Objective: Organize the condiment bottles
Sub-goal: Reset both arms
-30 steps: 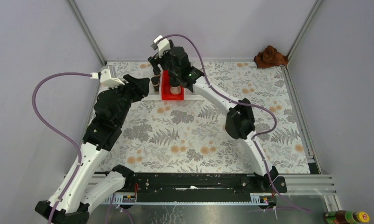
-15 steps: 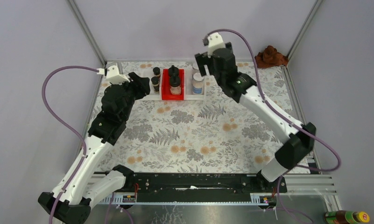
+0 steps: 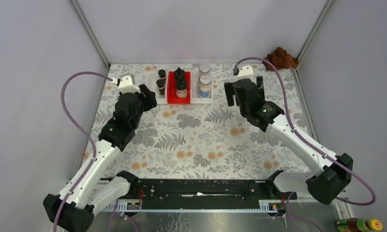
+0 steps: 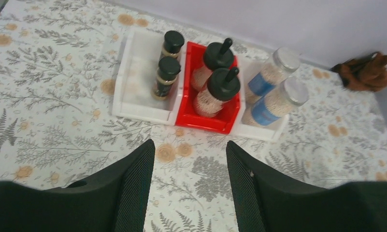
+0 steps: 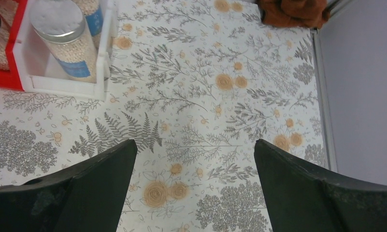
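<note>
condiment bottles [image 4: 216, 92] fill three bins [image 4: 143, 112] in pairs; left fingers [image 4: 133, 188], right fingers [image 5: 94, 188] released.

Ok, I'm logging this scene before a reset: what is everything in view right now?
slim jars: two, dark brown with black caps, in the left white bin
domed-cap jars: two, clear with black caps, in the red bin
silver-lidded jars: two, blue labels, in the right white bin
white bins: two, white, either side of the red bin
red bin: one, red, middle of the row at the far edge
cloth: one, brown, crumpled in the far right corner
bottle: one, brown, yellow cap, green label, lying off the table, near right
table cover: one, floral print
left gripper: black, open, empty
right gripper: black, open, empty
</note>
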`<act>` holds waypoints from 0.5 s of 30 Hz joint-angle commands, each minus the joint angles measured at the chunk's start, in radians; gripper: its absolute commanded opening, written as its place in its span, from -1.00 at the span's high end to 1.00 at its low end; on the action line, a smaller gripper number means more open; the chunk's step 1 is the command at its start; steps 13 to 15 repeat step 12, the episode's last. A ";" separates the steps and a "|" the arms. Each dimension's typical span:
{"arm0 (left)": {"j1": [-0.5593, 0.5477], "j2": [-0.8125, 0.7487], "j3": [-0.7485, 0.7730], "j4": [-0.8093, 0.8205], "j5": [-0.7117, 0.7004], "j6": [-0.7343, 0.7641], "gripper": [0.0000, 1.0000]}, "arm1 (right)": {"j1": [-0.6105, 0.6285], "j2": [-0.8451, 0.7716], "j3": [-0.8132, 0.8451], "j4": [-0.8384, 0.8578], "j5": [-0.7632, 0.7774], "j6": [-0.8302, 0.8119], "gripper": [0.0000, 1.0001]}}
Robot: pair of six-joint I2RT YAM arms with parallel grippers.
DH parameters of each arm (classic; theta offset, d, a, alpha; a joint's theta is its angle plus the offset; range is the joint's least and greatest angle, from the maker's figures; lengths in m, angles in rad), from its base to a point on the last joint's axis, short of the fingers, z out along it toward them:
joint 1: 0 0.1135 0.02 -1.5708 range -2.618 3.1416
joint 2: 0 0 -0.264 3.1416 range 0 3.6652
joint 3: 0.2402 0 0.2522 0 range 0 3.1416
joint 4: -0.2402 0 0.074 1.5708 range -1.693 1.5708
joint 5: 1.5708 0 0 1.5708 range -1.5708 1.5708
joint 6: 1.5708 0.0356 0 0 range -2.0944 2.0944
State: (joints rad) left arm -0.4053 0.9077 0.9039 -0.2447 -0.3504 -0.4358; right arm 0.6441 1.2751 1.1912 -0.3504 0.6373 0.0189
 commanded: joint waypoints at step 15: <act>0.160 0.160 -0.042 0.164 0.018 0.140 -0.19 | -0.015 -0.192 -0.177 0.176 0.166 0.052 -0.99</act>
